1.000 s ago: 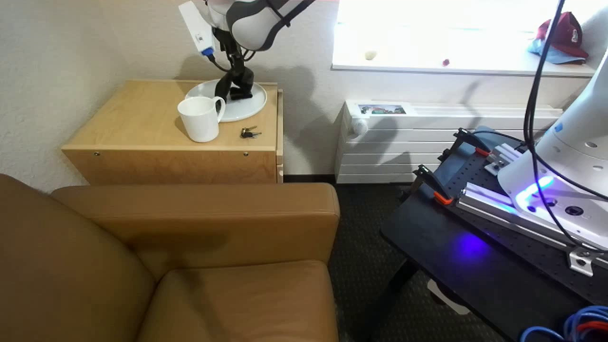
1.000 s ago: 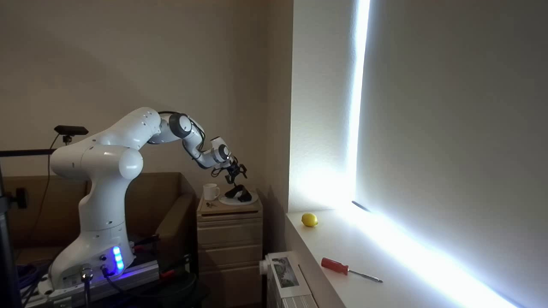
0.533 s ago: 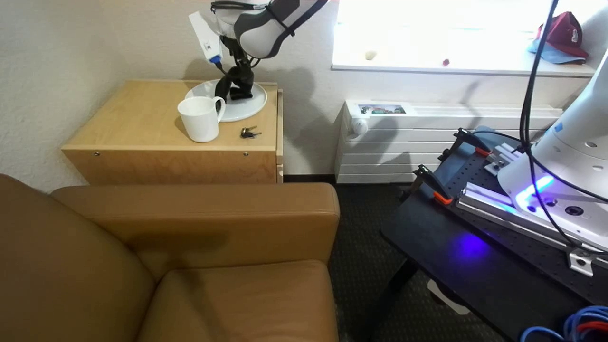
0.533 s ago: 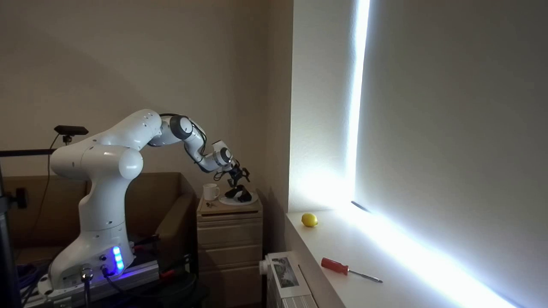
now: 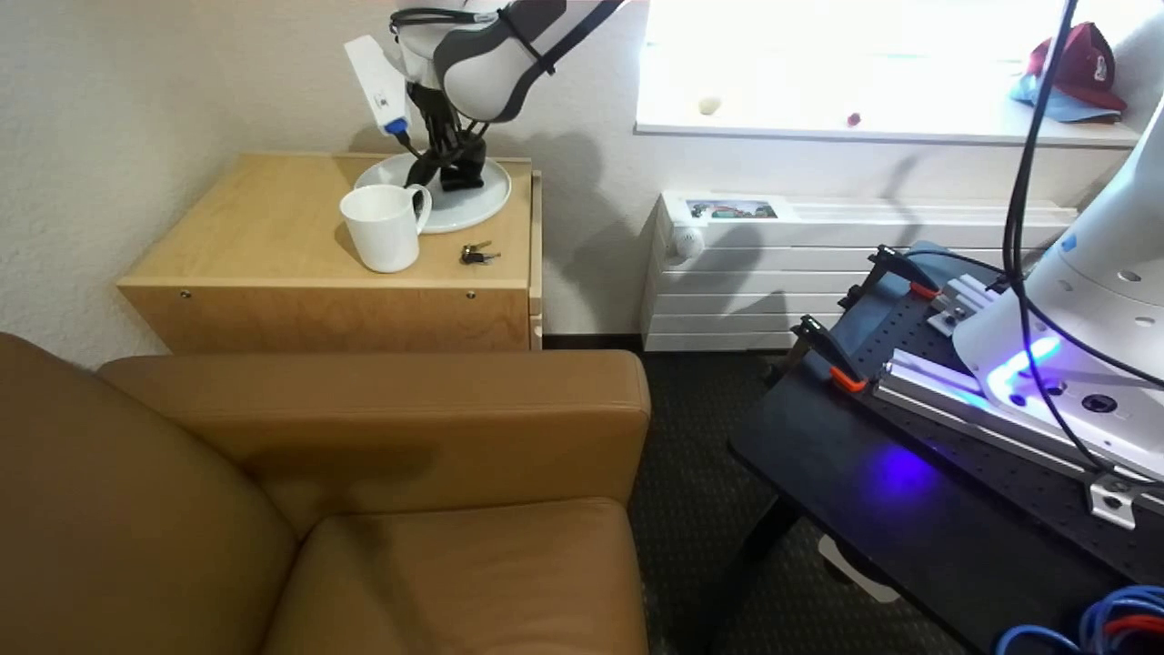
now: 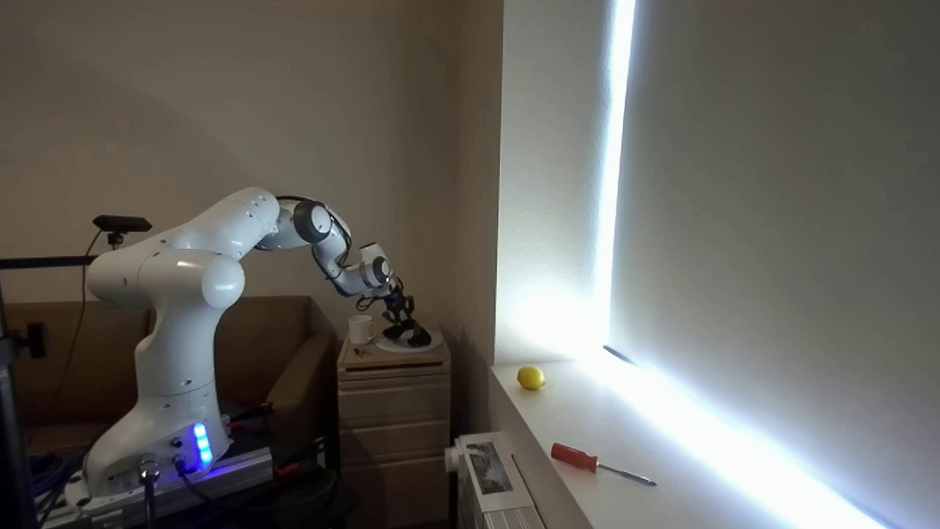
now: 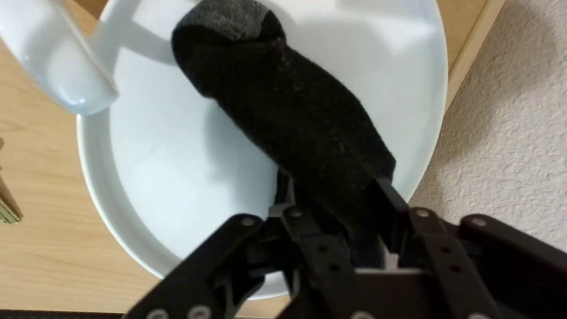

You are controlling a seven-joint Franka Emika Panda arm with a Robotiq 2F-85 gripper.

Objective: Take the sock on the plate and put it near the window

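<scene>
In the wrist view, can see a part of the dark sock (image 7: 288, 106) between the two fingers of the gripper (image 7: 341, 204), which are still closing on the cloth. Can find this sock on the white plate (image 7: 155, 177), on top of the wooden cabinet (image 5: 282, 209), with an upright mug (image 5: 377, 236) just beside the plate and some keys (image 5: 477, 255) near this mug. In an exterior view, can see also a lemon (image 6: 531, 378) and a screwdriver (image 6: 575, 456) lying apart from each other on the window sill (image 6: 580, 415).
</scene>
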